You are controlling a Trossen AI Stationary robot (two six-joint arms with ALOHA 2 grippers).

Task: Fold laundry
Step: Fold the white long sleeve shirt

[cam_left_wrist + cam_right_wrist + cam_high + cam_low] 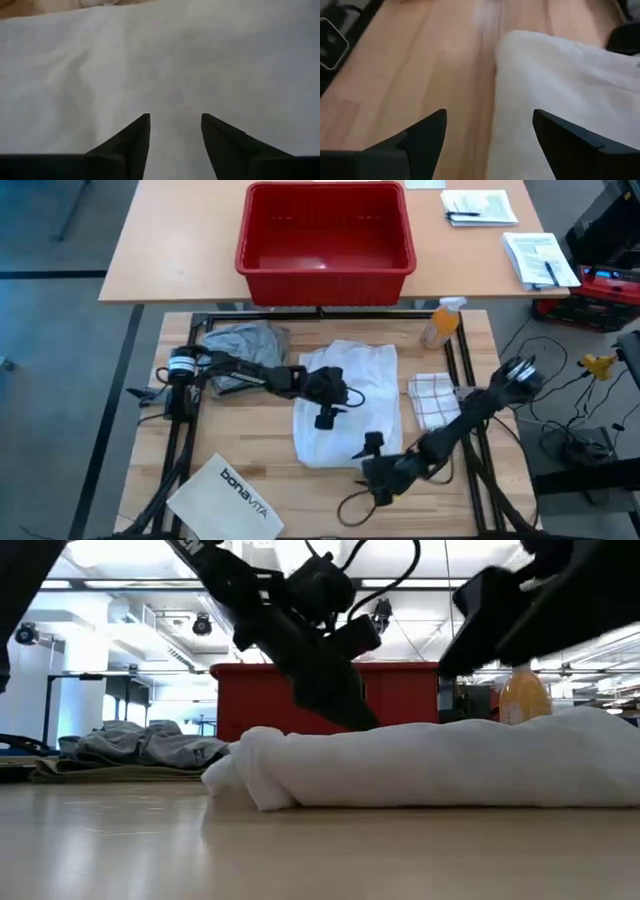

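Fingers parted on both arms, nothing gripped, over the white shirt [345, 405].

The left gripper [175, 131] has its fingers a little apart, pointing down close over the white cloth near the shirt's middle. The right gripper [490, 132] is spread wide above the shirt's near edge and bare table [420, 65]. The shirt lies folded mid-table; the grey T-shirt [243, 340] on khaki-tan piece [90, 772] sits far left, a checked cloth [432, 398] right, red basket [325, 240] behind.

one white shirt [345, 405], one grey garment [240, 340], one checked cloth [432, 400], one red basket [325, 240], one bottle [441, 323], one white bag [228, 498].
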